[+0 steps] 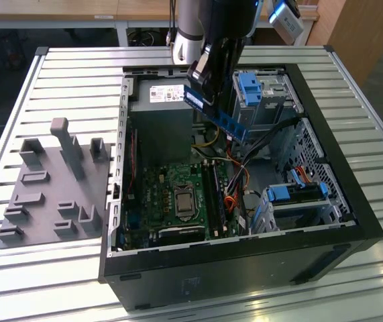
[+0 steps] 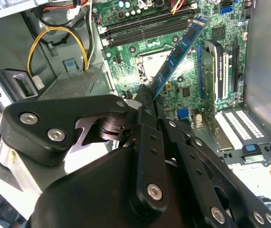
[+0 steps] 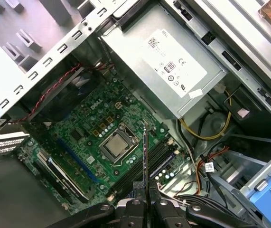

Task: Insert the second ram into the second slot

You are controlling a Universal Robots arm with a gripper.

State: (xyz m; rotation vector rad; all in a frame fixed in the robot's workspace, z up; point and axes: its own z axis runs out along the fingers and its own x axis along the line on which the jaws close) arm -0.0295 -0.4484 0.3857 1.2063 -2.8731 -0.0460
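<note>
Gripper: clamped on one end of the second ram.
Second ram: tilted, hanging above the motherboard, clear of its slots.

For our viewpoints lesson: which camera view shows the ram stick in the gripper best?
Second wrist view: the ram shows its chip-lined face. Exterior view: a blue stick above the case. First wrist view: edge-on, a thin line.

A silver slatted metal table carries two things: an open black computer case lying on its side and, just beside it on the exterior view's left, a grey plastic tray with upright pegs.
</note>
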